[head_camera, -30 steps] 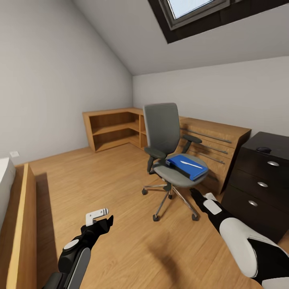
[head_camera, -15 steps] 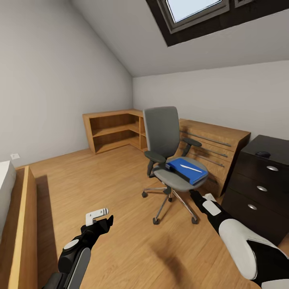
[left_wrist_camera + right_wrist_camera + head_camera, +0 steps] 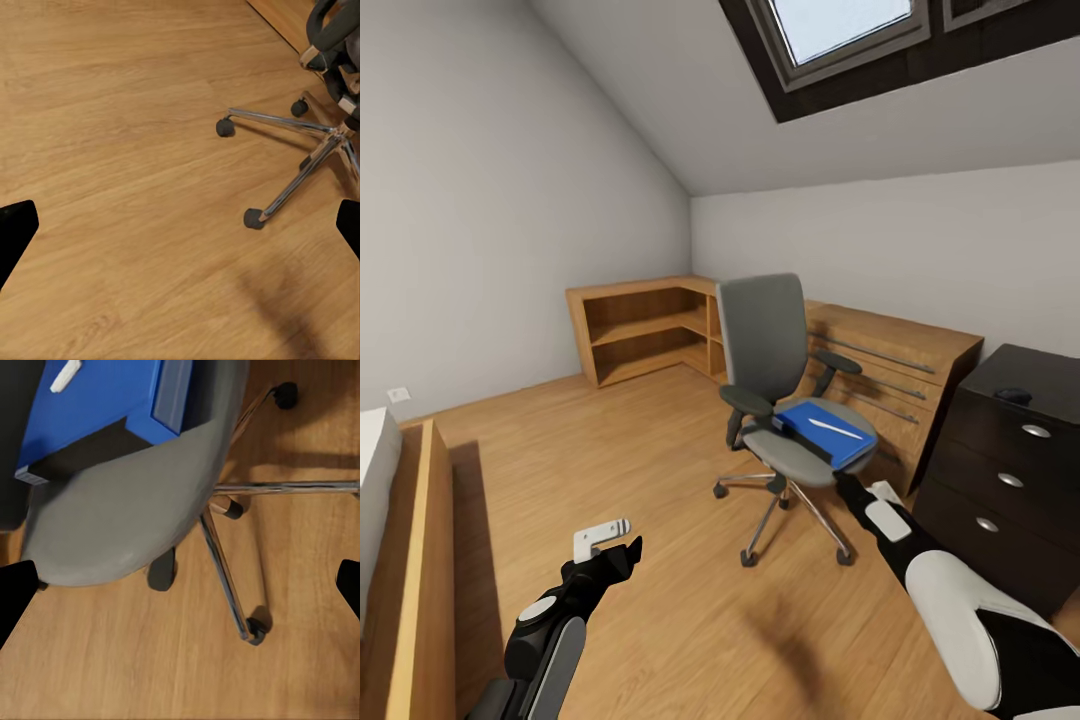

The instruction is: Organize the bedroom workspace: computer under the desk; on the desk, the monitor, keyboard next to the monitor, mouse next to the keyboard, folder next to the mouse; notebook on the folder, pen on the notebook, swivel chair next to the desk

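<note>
Tilting slightly upward since a second ago, the head camera is framing the swivel chair [image 3: 785, 400] carrying the blue folder [image 3: 825, 433] and white pen [image 3: 835, 429], while both grippers, left [image 3: 610, 545] and right [image 3: 850, 487], are hanging wide open.

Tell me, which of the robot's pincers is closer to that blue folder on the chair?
The right. The right pincer hangs just in front of the swivel chair seat, close to the folder. The left pincer is farther off, over bare floor beside the chair base.
</note>
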### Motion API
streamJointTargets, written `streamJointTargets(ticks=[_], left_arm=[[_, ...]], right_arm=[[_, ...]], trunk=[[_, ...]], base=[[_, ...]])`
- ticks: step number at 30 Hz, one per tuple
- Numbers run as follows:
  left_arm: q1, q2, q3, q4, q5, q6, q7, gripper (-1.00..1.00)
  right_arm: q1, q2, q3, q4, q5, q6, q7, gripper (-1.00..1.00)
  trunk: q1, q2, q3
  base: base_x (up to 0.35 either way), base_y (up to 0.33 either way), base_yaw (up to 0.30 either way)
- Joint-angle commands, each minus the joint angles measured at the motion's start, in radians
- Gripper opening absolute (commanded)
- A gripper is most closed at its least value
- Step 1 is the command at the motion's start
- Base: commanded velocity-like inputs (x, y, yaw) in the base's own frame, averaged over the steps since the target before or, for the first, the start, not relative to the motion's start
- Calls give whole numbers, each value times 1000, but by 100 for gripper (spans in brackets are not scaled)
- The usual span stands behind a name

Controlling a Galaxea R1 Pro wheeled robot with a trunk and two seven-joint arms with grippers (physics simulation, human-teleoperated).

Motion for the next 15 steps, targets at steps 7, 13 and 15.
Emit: streamJointTargets(ticks=[7, 13, 15], left_arm=[[-1, 0, -1, -1, 10, 3, 9, 100], [-1, 0, -1, -1, 10, 3, 10, 100], [-1, -1, -1, -1, 10, 3, 10, 100]], right_arm=[[143, 23, 0, -271, -6, 7, -28, 100], [348, 77, 13, -655, -2, 10, -188, 100], [388, 89, 25, -744, -1, 11, -246, 100]], trunk=[[-27, 49, 21], [-50, 91, 40], [-58, 105, 46]], base=[[0, 0, 0], [0, 0, 0], [0, 0, 0]])
